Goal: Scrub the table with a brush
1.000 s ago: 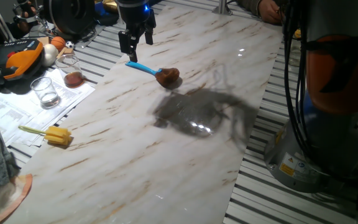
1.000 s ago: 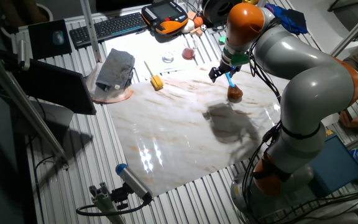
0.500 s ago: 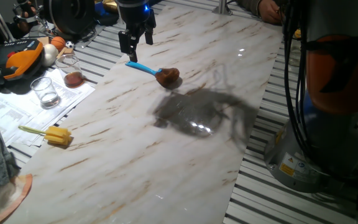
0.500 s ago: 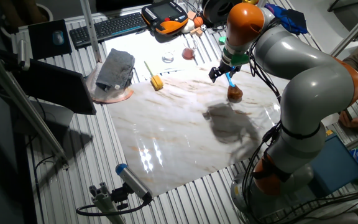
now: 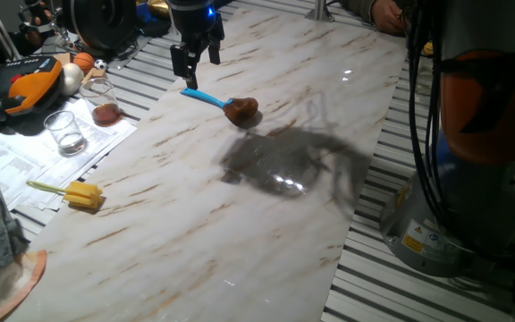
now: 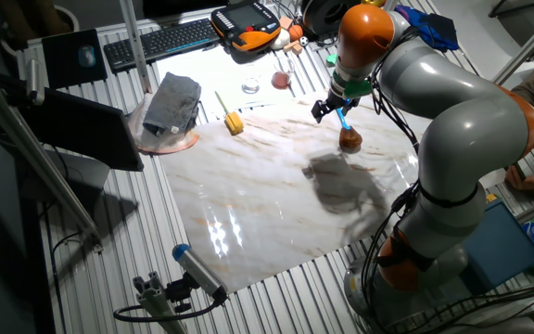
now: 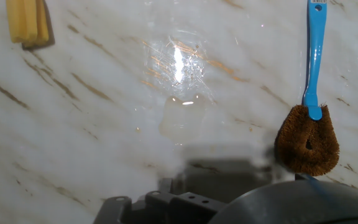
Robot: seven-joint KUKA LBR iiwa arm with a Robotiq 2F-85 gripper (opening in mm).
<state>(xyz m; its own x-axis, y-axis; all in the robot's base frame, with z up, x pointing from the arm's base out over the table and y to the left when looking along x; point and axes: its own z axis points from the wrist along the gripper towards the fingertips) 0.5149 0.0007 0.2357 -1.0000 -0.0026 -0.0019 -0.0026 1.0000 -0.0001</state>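
Note:
The brush lies flat on the white marble table (image 5: 195, 215), its blue handle (image 5: 202, 96) pointing toward the far left and its brown head (image 5: 241, 110) toward the middle. My gripper (image 5: 195, 59) hangs well above the table, open, with nothing between its fingers. The other fixed view shows the gripper (image 6: 326, 109) just left of the brush (image 6: 346, 130). In the hand view the brush (image 7: 309, 118) lies at the right edge on the table (image 7: 104, 124); the fingertips are out of that view.
A yellow sponge on a stick (image 5: 79, 194) lies at the table's left edge. Two glasses (image 5: 65, 132) stand on papers beside the slab, near an orange pendant (image 5: 25, 85). A grey cloth (image 6: 172, 102) lies on an orange-rimmed plate. The robot's base (image 5: 481, 134) stands to the right.

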